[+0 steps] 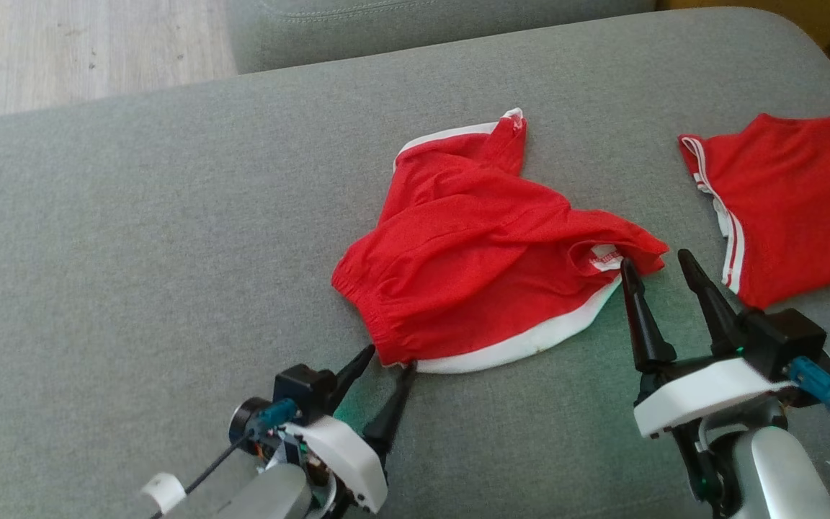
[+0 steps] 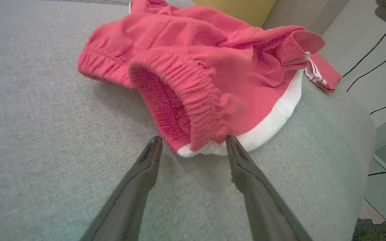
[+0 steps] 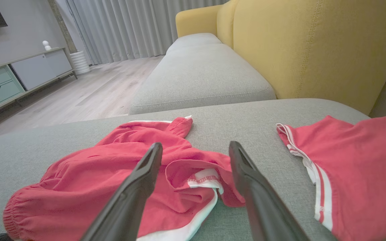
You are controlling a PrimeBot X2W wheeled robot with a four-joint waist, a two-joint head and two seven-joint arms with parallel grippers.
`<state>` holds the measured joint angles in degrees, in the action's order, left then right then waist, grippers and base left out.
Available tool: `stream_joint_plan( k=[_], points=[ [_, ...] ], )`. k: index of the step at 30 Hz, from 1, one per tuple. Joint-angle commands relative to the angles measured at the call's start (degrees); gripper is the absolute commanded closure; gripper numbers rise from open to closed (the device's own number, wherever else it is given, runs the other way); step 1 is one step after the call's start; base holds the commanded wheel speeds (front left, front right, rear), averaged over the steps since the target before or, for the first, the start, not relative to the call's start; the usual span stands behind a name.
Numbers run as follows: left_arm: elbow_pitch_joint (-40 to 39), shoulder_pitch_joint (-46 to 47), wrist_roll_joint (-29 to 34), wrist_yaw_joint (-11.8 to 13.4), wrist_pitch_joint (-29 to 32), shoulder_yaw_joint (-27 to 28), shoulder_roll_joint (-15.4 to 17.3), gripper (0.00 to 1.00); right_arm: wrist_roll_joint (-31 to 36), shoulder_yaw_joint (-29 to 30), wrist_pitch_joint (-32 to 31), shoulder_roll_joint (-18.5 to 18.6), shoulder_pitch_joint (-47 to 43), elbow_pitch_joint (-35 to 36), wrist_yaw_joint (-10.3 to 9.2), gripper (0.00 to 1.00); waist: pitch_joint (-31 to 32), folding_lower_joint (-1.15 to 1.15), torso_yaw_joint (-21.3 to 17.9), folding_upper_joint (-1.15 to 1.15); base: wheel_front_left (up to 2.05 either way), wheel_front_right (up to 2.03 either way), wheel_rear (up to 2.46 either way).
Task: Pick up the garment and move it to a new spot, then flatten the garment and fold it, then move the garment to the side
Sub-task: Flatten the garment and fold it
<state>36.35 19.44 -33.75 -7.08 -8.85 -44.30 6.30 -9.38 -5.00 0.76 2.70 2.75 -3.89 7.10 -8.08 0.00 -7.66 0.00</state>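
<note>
My left claw (image 1: 390,357), spread apart, straddles the red shorts (image 1: 472,245) at their corner; my right claw (image 1: 655,258), also apart, might snag just one layer

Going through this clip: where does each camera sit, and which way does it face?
Head view: on the head, looking down at the grey cushion and crumpled red shorts; left gripper lower left, right gripper lower right.
Left wrist view: low over the cushion, facing the shorts' elastic waistband; its two spread fingers show.
Right wrist view: looking across the shorts toward a yellow sofa back; its spread fingers show.
Shared: all three see the shorts; head and right wrist views also see a second red garment.
</note>
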Motion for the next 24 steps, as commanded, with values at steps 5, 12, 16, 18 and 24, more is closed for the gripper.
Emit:
stream_joint_plan(
  k=[5, 12, 16, 18, 24],
  points=[
    [0.2, 3.7, -2.1, 0.1, -2.3, 3.4, -0.1, 1.0, -0.8, -1.5, 0.4, 0.2, 2.1, 1.8, 0.39, 0.0, -0.7, 0.0, 0.7, 0.0, 0.0, 0.0, 0.0],
    [-3.1, 1.9, -3.4, 1.8, -4.5, 6.6, 1.9, 1.0, -0.7, -3.0, -1.0, 0.2, 2.2, 1.6, 0.39, 0.0, -2.3, 0.0, 3.9, 0.0, 0.0, 0.0, 0.0],
    [-5.3, 0.8, -3.4, 1.9, -4.4, 6.2, 2.6, 1.0, -0.2, -6.5, -4.4, 0.2, 2.0, -0.4, 0.39, 0.0, -2.7, 0.0, 5.7, 0.0, 0.0, 0.0, 0.0],
    [-6.0, 0.6, -3.5, 2.1, -4.2, 6.1, 2.7, 1.0, 1.1, -6.8, -5.9, 0.2, 2.2, -2.0, 0.39, 0.0, -2.7, 0.0, 6.1, 0.0, 0.0, 0.0, 0.0],
    [-7.5, 0.5, -3.6, 2.4, -3.7, 5.7, 2.9, 1.0, 3.6, -7.1, -8.5, 0.2, 3.6, -7.0, 0.39, 0.0, -2.6, 0.0, 6.6, 0.0, 0.0, 0.0, 0.0]
  ],
)
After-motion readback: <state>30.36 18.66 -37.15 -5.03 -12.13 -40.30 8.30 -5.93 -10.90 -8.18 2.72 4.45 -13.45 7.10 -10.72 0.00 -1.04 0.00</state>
